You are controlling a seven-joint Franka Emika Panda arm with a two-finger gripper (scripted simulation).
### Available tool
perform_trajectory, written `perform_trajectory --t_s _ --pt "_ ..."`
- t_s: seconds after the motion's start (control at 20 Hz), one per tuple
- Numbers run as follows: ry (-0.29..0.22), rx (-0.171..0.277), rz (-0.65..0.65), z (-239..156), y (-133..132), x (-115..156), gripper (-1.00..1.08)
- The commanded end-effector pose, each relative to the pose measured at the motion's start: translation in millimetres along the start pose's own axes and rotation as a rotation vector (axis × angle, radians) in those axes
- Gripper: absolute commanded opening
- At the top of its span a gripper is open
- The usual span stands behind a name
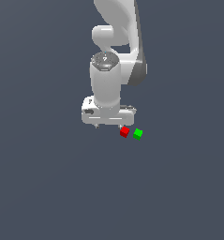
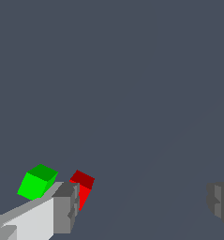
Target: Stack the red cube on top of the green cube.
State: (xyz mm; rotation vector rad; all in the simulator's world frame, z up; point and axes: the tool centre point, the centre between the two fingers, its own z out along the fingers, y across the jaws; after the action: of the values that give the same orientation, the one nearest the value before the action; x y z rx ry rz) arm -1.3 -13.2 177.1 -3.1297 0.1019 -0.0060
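Observation:
The tiny red cube [image 1: 124, 131] lies on the grey floor, with the equally small green cube [image 1: 138, 134] just to its right in the exterior view, a narrow gap between them. My white gripper [image 1: 108, 125] hangs above and slightly to the exterior view's left of the red cube, its fingers mostly hidden under the hand. In the wrist view the gripper [image 2: 144, 204] stands wide open with nothing between its fingers. One fingertip [image 2: 66, 206] partly covers the red cube [image 2: 84, 183]. Beyond that finger sits the green cube [image 2: 36, 182].
Plain dark grey floor [image 1: 48, 187] surrounds the cubes on every side. The white arm [image 1: 115, 42] rises behind the gripper toward the top of the exterior view.

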Motion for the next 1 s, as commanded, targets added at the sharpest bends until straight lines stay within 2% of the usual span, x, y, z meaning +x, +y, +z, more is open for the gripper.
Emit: perform_trajectory --t_s 0.0,0.5,0.95 --pt "0.0 0.0 0.0 0.0 0.0 0.0 1.0" --pt "-0.001 0.0 -0.087 8.3 -9.3 -2.2 1.0" --pt "-0.002 -0.001 -0.315 30.2 -32.6 -12.0 1.0"
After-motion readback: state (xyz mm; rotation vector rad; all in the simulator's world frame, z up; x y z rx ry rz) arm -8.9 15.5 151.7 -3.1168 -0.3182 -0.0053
